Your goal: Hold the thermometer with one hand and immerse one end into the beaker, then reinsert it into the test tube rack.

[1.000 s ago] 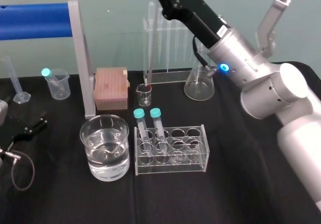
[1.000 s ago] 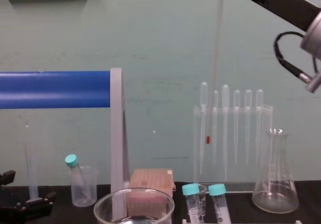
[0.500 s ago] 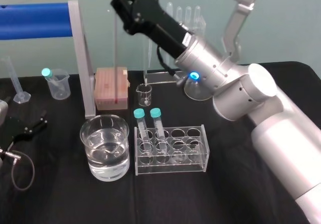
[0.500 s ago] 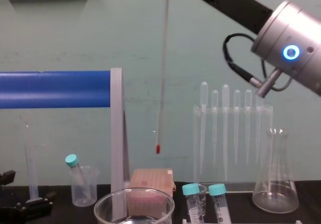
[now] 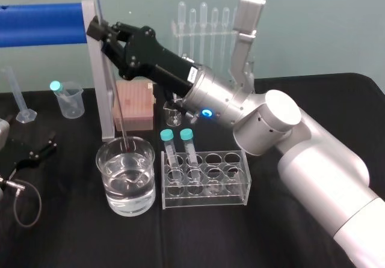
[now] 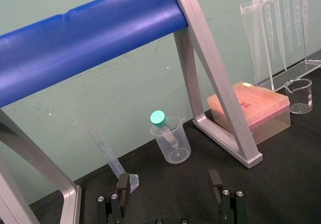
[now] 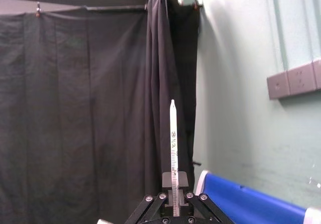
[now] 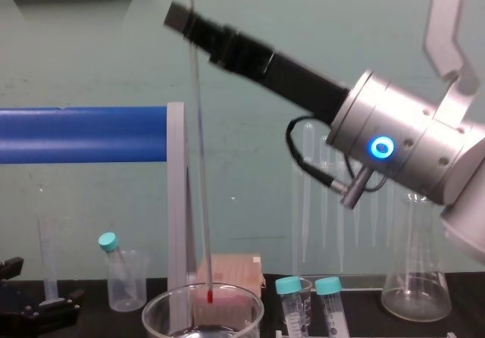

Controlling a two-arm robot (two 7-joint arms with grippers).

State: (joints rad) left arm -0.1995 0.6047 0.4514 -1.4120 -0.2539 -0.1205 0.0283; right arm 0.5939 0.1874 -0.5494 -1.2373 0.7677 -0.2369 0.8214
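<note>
Right now the right end effector [image 5: 97,29] is reaching in from the right toward the left half of the worktop [image 5: 240,238]. Its 2 black fingers are pinching the thermometer [image 8: 200,164] at a spot high on the rod. The thermometer is hanging nearly upright, leaning only slightly. Its upper end is sticking up past the fingers, and its reddish tip is pointing down into the mouth of the beaker [image 5: 107,184]. In the chest view the tip is sitting about level with the beaker's rim, above the water inside. Whether it is touching the glass I cannot tell.

The beaker is standing at the near left of the worktop, partly filled with clear water, just left of the rack [image 5: 237,190]. The rack is holding 2 tubes with teal caps [image 5: 167,136] at its left end. Behind the beaker a pink box [image 5: 135,109] is sitting beside the leg of a grey frame with a blue bar [image 5: 42,23]. Farther back, a small beaker [image 5: 173,115] is standing just right of the box. A stand of pipettes [image 5: 207,15] is lining the far wall, and a flask [image 8: 415,285] is standing at the far right.

The left end effector [image 6: 168,181] is resting low at the left edge of the worktop, well apart from the beaker, with its fingers spread.
</note>
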